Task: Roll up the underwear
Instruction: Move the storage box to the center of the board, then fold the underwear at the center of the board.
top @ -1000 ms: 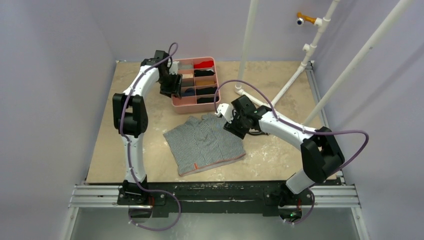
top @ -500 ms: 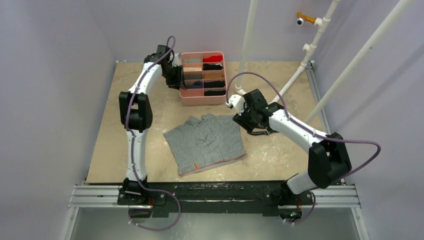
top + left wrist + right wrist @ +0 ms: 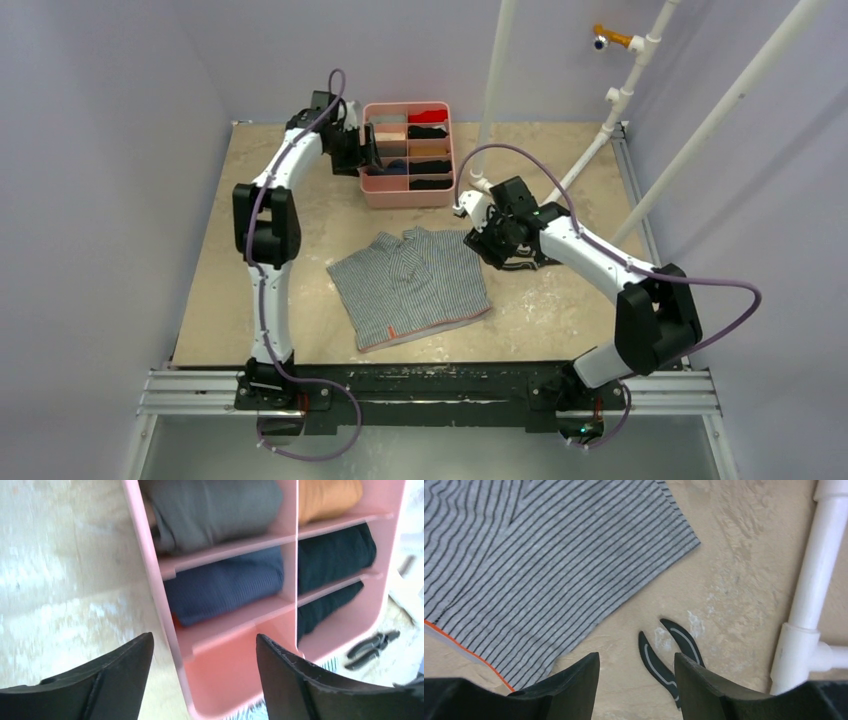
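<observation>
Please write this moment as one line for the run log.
left gripper: jaws open astride side wall of pink organizer | right gripper: jaws open, empty, over pliers | striped underwear: spread, not rolled

No text, label or number is readable anywhere

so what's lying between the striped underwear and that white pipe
A pair of black-handled pliers lies between the striped underwear and the white pipe, touching neither. The right wrist view shows it.
</observation>
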You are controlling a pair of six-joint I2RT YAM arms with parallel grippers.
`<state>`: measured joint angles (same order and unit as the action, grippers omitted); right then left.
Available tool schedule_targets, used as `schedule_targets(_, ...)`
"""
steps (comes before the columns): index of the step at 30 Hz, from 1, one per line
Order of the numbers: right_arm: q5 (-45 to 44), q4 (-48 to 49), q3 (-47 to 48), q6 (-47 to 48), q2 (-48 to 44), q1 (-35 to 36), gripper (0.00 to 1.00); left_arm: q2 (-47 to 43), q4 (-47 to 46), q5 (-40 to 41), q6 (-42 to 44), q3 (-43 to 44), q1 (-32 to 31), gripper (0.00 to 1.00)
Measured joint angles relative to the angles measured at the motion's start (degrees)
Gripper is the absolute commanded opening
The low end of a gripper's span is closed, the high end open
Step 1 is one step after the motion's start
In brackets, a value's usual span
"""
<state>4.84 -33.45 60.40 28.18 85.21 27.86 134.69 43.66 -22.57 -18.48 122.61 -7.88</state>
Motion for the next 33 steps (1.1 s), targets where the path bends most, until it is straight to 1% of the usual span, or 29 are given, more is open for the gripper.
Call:
schedule_targets(3, 3.08, -0.15, 0.94, 0.55, 1.70, 0.44, 0.54, -7.04, -0.63, 0.07, 1.27, -7.58, 0.07, 0.80)
schedule_targets(8, 5.33, 0.20, 1.62, 1.05, 6.93, 3.54, 0.53, -22.56, -2.12, 0.59, 5.68, -18.93, 1.07, 0.81)
schedule_targets(12, 5.33, 0.50, 1.62, 1.05, 11.02, 7.67, 0.53, -36.00, -2.21, 0.61, 12.98, -27.74, 2.38, 0.81)
schedule_targets(16, 6.21, 0.63, 1.62, 1.29, 11.58, 8.96, 0.53, -45.11, 2.12, -0.48, 21.94, -35.89, 2.60, 0.81)
schedule_targets(21, 6.88, -0.07, 1.38, 2.36, 9.75, 8.96, 0.54, -50.12, 10.86, -1.84, 35.12, -46.49, 2.56, 0.79)
schedule_targets(25, 7.19, -1.36, 1.31, 3.17, 6.69, 10.58, 0.54, -51.43, 14.21, 0.68, 42.07, -52.04, 2.56, 0.74)
schedule_targets(28, 7.06, -1.51, 1.31, 3.43, 4.94, 14.86, 0.53, -50.69, 14.95, 3.82, 44.09, -53.53, 2.56, 0.71)
schedule_targets(33, 7.10, 1.29, 1.40, 3.08, 5.60, 26.88, 0.53, -44.68, 15.41, 6.34, 44.46, -53.00, 2.56, 0.69)
